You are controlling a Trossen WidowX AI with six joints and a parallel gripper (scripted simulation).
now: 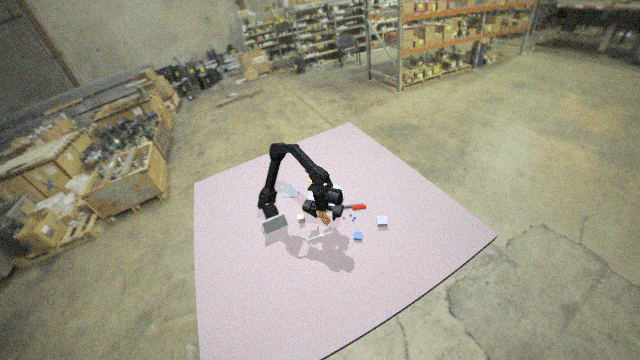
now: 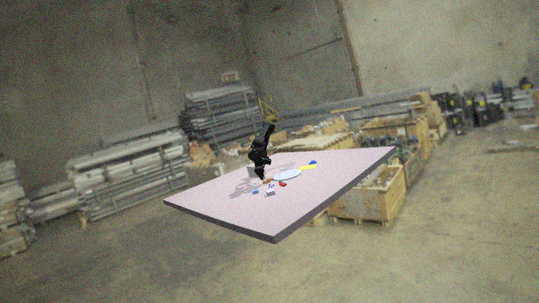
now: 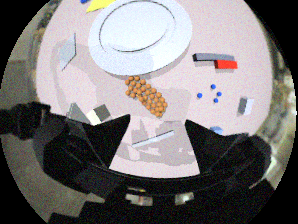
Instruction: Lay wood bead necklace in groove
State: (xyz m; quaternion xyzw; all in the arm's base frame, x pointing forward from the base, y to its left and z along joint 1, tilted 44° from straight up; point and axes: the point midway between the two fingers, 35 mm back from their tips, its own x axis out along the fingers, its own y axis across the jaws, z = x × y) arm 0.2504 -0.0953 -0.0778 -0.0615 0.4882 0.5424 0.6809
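The wood bead necklace [image 1: 324,217] [image 2: 268,181] [image 3: 146,96] lies bunched in a narrow heap of orange-brown beads on the pink table, outside the round board and close to its rim. The round bead board [image 2: 287,174] [image 3: 178,37] is pale blue-white and flat, with a ring groove that shows no beads in the wrist view. In the top view the arm hides most of it. My gripper [image 3: 158,119] is open wide and empty. In the wrist view its fingertips stand to either side of the heap's near end; their height above the table is hard to tell.
On the pink table [image 1: 400,270] [image 2: 253,215] lie a grey-and-red tool [image 1: 358,207] [image 3: 226,64], small blue beads [image 3: 213,87], a pale block [image 1: 382,220] [image 3: 245,106], a blue block [image 1: 358,235], a cream cube [image 1: 300,218], a thin pale bar [image 3: 153,138] and a yellow piece [image 2: 308,167].
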